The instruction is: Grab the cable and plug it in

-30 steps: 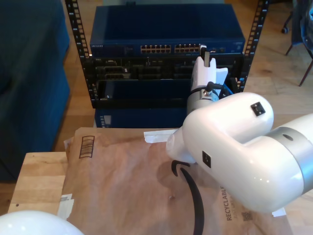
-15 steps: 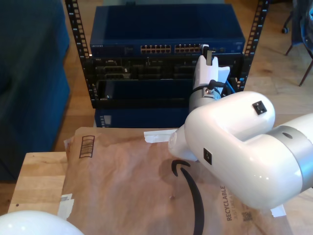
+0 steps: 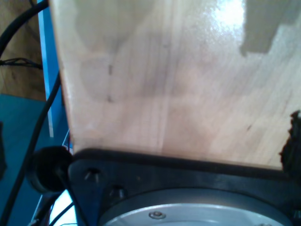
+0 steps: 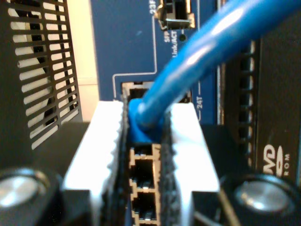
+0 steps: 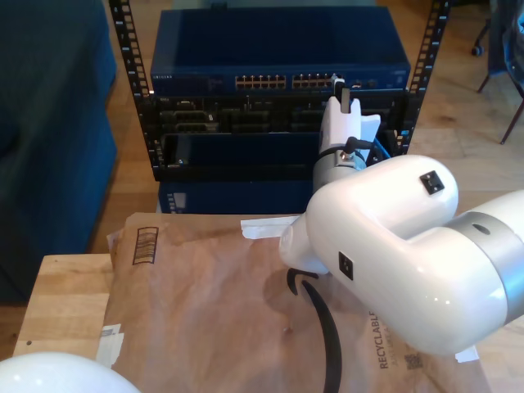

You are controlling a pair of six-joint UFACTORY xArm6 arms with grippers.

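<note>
In the second wrist view, my second gripper is clamped on the cable: its two white ribbed fingers press against either side of the bright-blue boot at the cable's end, and the cable rises from between them and arcs away out of frame. We see the boot held right at the face of the blue network switch, at the mouth of a port in a column of ports; whether the plug is seated we cannot tell. A black perforated panel stands beside the switch face. In the exterior view, the same gripper reaches up to the row of ports at the exterior view's right of the switch, which sits at the top of a black rack; a short stretch of blue cable shows beside the wrist. The large white arm extends from the exterior view's right over a brown paper mailer lying on a wooden table. In the first wrist view, we see a pale wooden surface close up, with black cables alongside; we cannot tell how my first gripper's jaws stand.
</note>
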